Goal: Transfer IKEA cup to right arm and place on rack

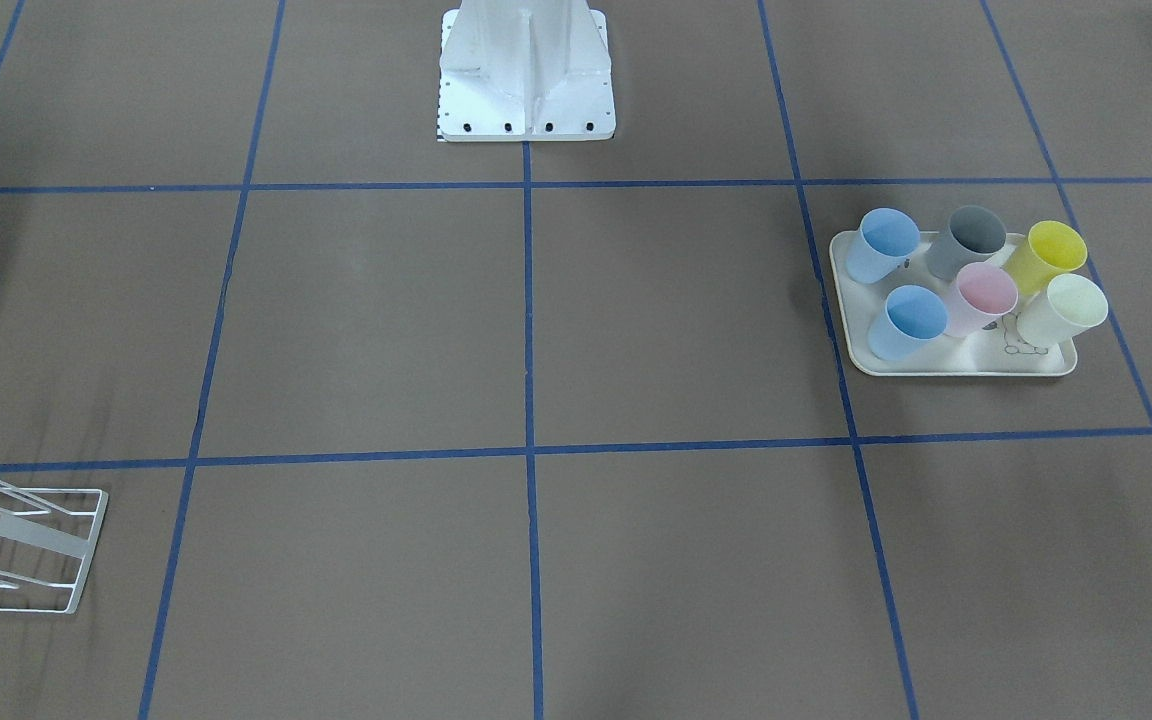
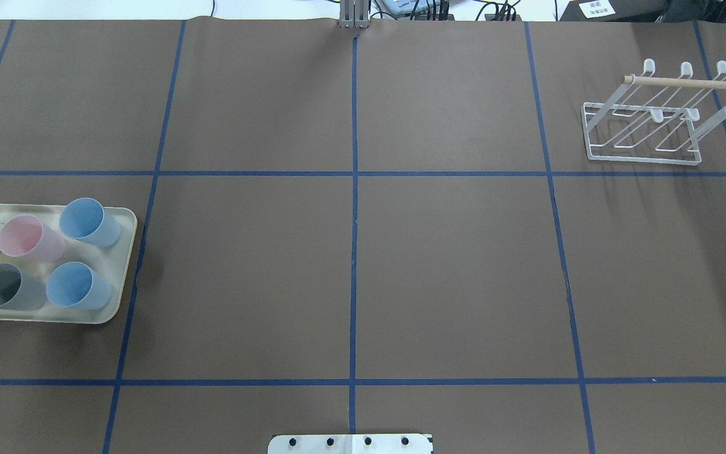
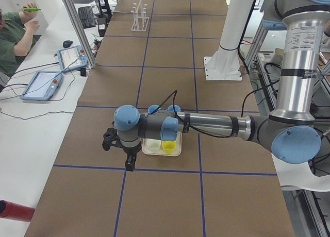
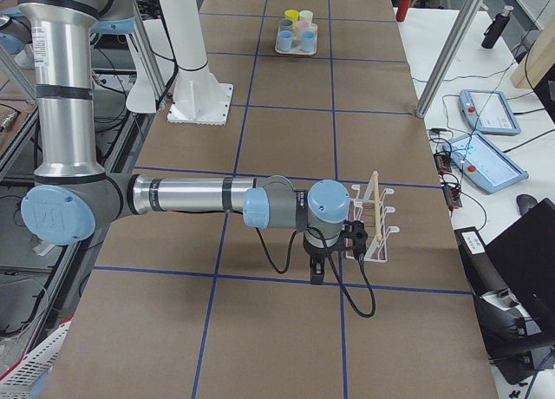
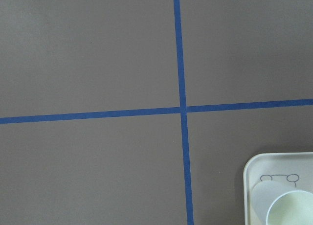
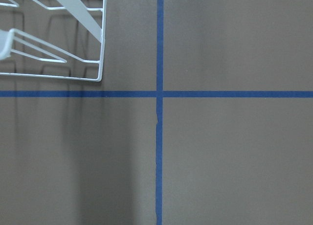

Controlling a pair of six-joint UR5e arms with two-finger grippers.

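Several pastel IKEA cups, among them a blue cup (image 1: 906, 320) and a pink cup (image 2: 26, 236), stand on a cream tray (image 2: 125, 265). The white wire rack (image 2: 646, 123) with a wooden dowel stands at the far right of the overhead view, bare. My left gripper (image 3: 129, 167) hangs over the table just beside the tray, seen only in the exterior left view. Close beside the rack (image 4: 371, 217) hangs my right gripper (image 4: 317, 277), seen only in the exterior right view. Both are open. Neither wrist view shows fingers.
Blue tape lines divide the brown table into squares. The robot's white base (image 1: 526, 90) sits at the table's middle edge. A person (image 3: 15, 36) sits at a side desk with tablets (image 3: 44, 85). A red cylinder (image 3: 15, 210) lies off the table.
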